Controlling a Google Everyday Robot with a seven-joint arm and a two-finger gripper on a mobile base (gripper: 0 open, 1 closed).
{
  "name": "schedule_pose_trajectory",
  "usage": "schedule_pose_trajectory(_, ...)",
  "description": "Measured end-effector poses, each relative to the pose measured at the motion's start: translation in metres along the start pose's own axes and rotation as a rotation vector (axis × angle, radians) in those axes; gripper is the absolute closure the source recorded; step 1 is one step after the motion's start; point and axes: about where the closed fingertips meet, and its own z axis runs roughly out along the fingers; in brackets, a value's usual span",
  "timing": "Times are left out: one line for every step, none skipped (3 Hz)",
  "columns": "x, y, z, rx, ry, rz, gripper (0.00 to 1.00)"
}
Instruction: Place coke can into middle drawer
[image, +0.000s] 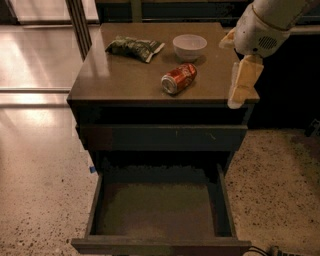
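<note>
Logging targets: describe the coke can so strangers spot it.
On the cabinet top above the open middle drawer, the coke can lies on its side before the white bowl, left of the end effector. It is the only red thing there.
</note>
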Motion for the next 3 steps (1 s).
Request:
schedule_pose_trajectory(-0.023,-0.026,0.035,-0.034,-0.048,-0.036,0.0)
schedule_pose_trajectory(-0.023,-0.026,0.035,-0.034,-0.048,-0.036,0.0)
schedule_pose_trajectory(-0.032,-0.04,0.037,-0.008,-0.064,-0.057,0.0)
